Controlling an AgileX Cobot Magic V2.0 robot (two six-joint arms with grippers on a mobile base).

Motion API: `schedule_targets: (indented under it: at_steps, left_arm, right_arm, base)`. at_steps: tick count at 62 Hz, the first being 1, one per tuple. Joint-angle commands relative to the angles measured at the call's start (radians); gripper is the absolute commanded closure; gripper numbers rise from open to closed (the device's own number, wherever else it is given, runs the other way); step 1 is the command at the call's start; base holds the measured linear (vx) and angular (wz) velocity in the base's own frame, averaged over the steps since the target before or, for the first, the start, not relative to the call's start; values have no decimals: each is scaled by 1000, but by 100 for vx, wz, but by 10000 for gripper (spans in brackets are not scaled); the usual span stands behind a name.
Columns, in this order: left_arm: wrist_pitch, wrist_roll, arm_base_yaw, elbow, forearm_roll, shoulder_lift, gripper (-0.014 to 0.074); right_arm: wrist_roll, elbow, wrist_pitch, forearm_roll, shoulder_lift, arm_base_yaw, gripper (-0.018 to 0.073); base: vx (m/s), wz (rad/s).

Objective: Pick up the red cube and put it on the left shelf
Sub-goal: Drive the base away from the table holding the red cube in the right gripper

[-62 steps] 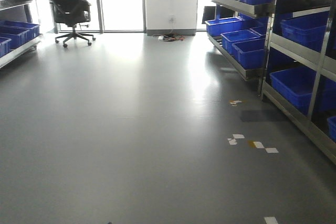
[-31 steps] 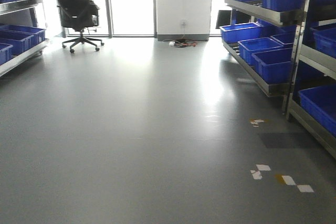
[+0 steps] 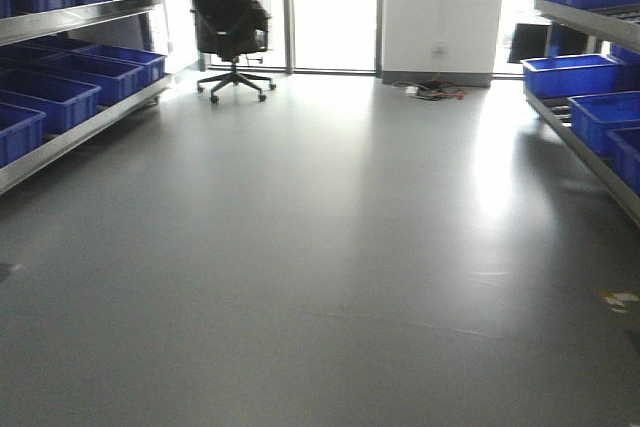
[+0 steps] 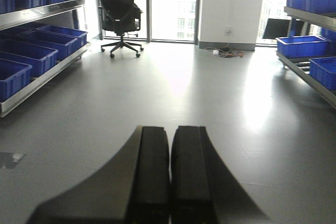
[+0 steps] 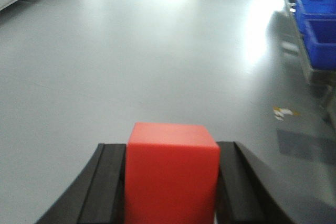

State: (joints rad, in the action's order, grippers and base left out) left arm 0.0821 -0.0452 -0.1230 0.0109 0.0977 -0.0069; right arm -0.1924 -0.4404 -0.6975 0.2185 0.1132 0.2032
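Your right gripper [image 5: 171, 153] has its two black fingers clamped on the red cube [image 5: 171, 177], one on each side face, so the block rides squarely between them with its top face showing above the pads; that grip looks secure enough for carrying, which I take to be the point of holding it low and forward while the base travels. Your left gripper [image 4: 170, 136] carries nothing, its fingers drawn together with only a thin seam between them, probably tucked that way to stay out of trouble. The left shelf [image 3: 92, 123] runs along the left side of the room, its steel rails lined with blue crates [image 3: 48, 97], and it sits well apart from the cube across open grey floor [image 3: 330, 247]. An office chair [image 3: 232, 17] stands by the windows beyond the shelf's far end. You are in the carrying stage, I judge: the pick is done, the placing is not yet begun, and you need to bring the base closer to that rack.
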Motion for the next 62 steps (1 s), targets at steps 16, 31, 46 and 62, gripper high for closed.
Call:
schedule_targets:
  at_steps: [16, 31, 46, 62]
  left_arm:
    - [-90, 5, -5, 24, 3, -14, 496]
    - [-90, 5, -5, 24, 3, -14, 496]
    - [-90, 5, -5, 24, 3, -14, 496]
    - [-90, 5, -7, 24, 3, -14, 495]
  right_arm:
    - [5, -24, 80, 23, 13, -3, 380]
    - [5, -24, 80, 23, 13, -3, 380]
    - [5, -24, 80, 23, 13, -3, 380]
    - [5, -24, 80, 23, 13, -3, 380]
  base:
    - [66, 45]
    - [66, 45]
    - [67, 45]
    - [62, 51]
